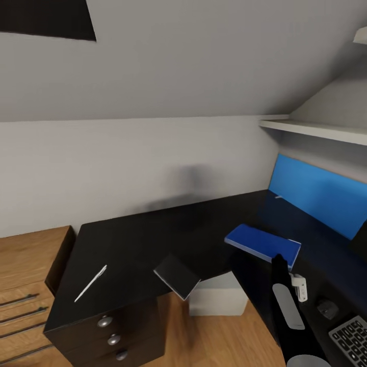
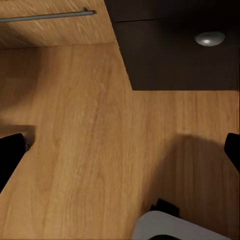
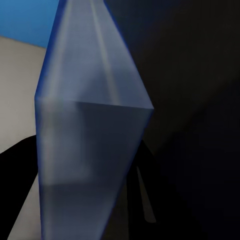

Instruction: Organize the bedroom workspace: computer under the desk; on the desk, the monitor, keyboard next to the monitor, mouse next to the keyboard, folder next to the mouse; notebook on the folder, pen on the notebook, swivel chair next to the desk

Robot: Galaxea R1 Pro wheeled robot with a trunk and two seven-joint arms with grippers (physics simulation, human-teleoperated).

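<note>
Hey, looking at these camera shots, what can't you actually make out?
- Keyboard: cut off by the head view's corner.
- Right gripper jaws: hidden against the folder, and the right wrist view is blurred.
- Notebook: whether it rests flat on the desk edge is unclear.

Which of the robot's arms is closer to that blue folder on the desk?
The right one. The right gripper is at the blue folder and seems to grip its edge; the left gripper hangs low over the wood floor.
</note>
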